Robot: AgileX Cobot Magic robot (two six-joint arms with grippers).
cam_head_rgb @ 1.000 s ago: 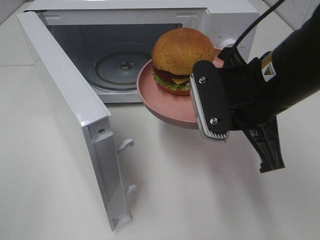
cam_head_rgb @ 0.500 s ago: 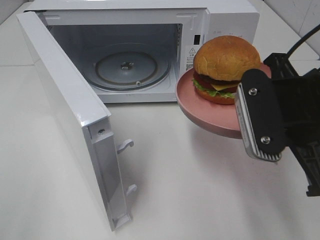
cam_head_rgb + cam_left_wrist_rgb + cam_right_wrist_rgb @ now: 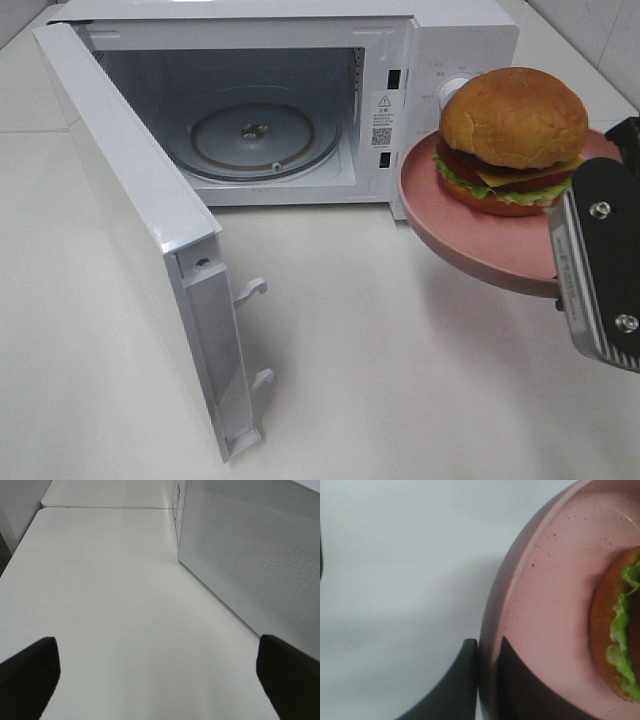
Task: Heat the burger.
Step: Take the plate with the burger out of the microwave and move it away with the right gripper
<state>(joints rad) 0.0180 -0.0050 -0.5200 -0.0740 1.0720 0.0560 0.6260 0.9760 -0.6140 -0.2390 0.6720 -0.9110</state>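
At the lower right edge of the high camera frame, closest to the viewer, the right gripper [image 3: 592, 255] shows as a black block with a ribbed metal finger [image 3: 590, 290], clamped on the near rim of a pink plate [image 3: 470, 235]; the right wrist view confirms this, with two dark fingertips [image 3: 457, 680] pinching the plate's [image 3: 545, 605] edge from both sides. The plate is held in the air above the white table [image 3: 380, 380], at the right of the frame, and carries a burger [image 3: 513, 138] with a brown bun, lettuce, cheese and tomato. In the lower left, the microwave door [image 3: 140, 240] stands swung fully open toward the viewer. Farther back, across the upper part of the frame, sits the white microwave [image 3: 300, 100], its cavity exposed with a round glass turntable [image 3: 253, 135] on the floor. The plate hangs in front of the microwave's control panel, outside the cavity. The left wrist view shows the left gripper [image 3: 160, 675] with two dark fingers [image 3: 27, 672] spread wide apart, over bare table beside the perforated front of the microwave's open door
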